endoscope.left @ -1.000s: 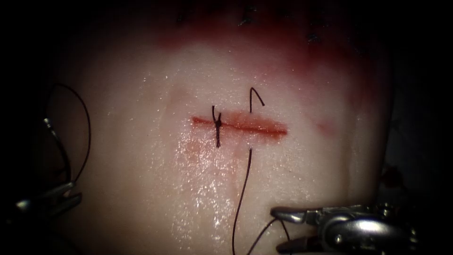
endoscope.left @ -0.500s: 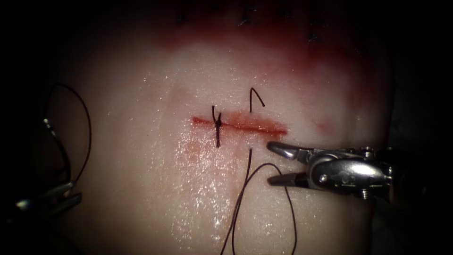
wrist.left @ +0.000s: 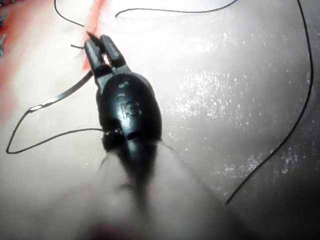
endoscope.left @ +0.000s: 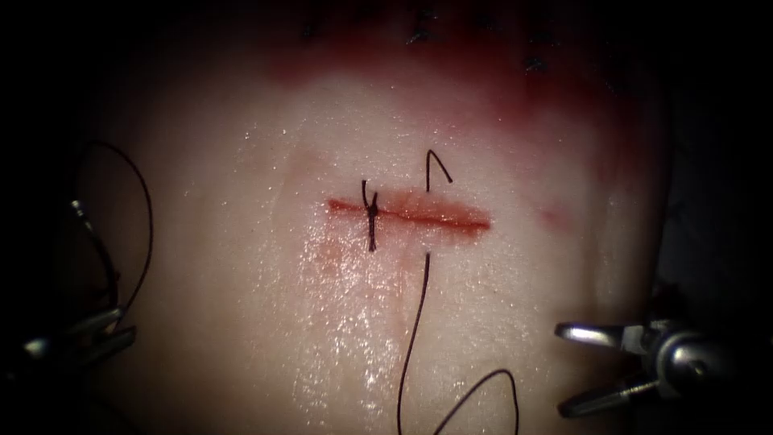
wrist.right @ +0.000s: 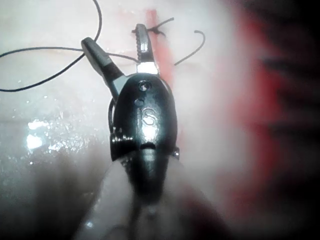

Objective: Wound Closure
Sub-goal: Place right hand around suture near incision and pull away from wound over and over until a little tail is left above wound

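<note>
Now the right arm's steel needle driver [endoscope.left: 564,370] hangs with jaws apart, empty, at the pale pork tissue's [endoscope.left: 241,322] lower right edge. Left driver [endoscope.left: 80,334], clenched, grips the curved needle [endoscope.left: 93,242] off the left edge. Dark thread [endoscope.left: 415,322] runs lengthwise toward the red cut [endoscope.left: 411,213], nearer the right tool.

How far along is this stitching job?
Done: one knotted stitch of dark thread closes the left part of the red cut. In hand: a second dark thread crosses mid-cut, untied; the left tool grips the curved steel needle, outside the pale tissue; the right tool is open, empty. Left: the cut's right part, unstitched.
</note>
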Tool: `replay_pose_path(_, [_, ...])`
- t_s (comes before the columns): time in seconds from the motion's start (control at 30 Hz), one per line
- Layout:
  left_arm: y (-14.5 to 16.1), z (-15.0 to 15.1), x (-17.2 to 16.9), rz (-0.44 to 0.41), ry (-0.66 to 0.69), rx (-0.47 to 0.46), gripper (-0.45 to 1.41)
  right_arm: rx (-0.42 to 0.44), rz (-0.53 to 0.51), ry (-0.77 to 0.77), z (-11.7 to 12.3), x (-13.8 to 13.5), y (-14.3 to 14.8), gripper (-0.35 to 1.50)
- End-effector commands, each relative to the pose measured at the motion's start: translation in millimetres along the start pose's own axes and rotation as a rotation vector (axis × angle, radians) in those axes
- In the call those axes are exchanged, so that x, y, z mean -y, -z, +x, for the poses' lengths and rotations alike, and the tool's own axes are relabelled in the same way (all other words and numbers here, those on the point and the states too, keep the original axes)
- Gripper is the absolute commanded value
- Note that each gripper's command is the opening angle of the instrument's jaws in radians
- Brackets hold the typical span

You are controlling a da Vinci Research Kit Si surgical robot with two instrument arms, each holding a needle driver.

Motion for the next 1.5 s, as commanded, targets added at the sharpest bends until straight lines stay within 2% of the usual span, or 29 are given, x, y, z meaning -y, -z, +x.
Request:
replay_pose_path(0.03, [-0.7, -0.5, -0.2, 0.0, -0.001, -0.002, -0.35, -0.018, -0.006, -0.044, -0.2, -1.5, 0.8, 1.48])
replay_pose_path(0.17, [-0.6, -0.5, -0.4, 0.0, -0.002, -0.003, -0.35, -0.015, -0.039, -0.045, -0.6, -3.7, 2.6, 1.48])
replay_pose_path(0.23, [-0.6, -0.6, -0.4, 0.0, -0.003, -0.003, -0.35, 0.02, -0.079, 0.04, -1.2, -4.5, 2.3, 1.48])
replay_pose_path(0.37, [-0.7, -0.6, -0.4, 0.001, 0.003, -0.004, -0.35, 0.059, -0.133, 0.268, -3.5, -4.9, -1.2, 1.4])
replay_pose_path(0.47, [-0.8, -0.7, -0.6, 0.003, 0.002, -0.003, -0.35, 0.095, -0.147, 0.377, -5.3, -4.4, -4.6, 1.36])
replay_pose_path(0.6, [-0.8, -0.7, -0.6, 0.002, 0.002, -0.004, -0.35, 0.143, -0.136, 0.436, -7.2, -3.5, -8.9, 1.41])
replay_pose_path(0.8, [-0.2, -0.7, -0.3, -0.003, 0.003, -0.006, -0.35, 0.21, -0.111, 0.505, -10.0, -2.8, -13.1, 1.41])
replay_pose_path(1.0, [0.0, -0.7, -0.2, -0.005, 0.002, -0.007, -0.35, 0.298, -0.064, 0.572, -13.8, -2.6, -15.7, 1.41])
replay_pose_path(1.13, [-0.1, -0.7, -0.1, -0.006, 0.004, -0.007, -0.35, 0.375, -0.063, 0.655, -15.7, -2.9, -16.4, 1.41])
replay_pose_path(1.2, [-0.1, -0.6, -0.1, -0.006, 0.004, -0.007, -0.35, 0.382, -0.066, 0.676, -16.4, -3.1, -16.8, 1.41])
replay_pose_path(1.4, [-0.2, -0.6, -0.2, -0.004, 0.01, -0.006, -0.35, 0.434, -0.081, 0.759, -17.1, -3.7, -18.2, 1.41])
replay_pose_path(1.5, [-0.1, -0.6, -0.1, -0.005, 0.01, -0.006, -0.35, 0.407, -0.141, 0.769, -16.6, -3.8, -18.6, 1.43])
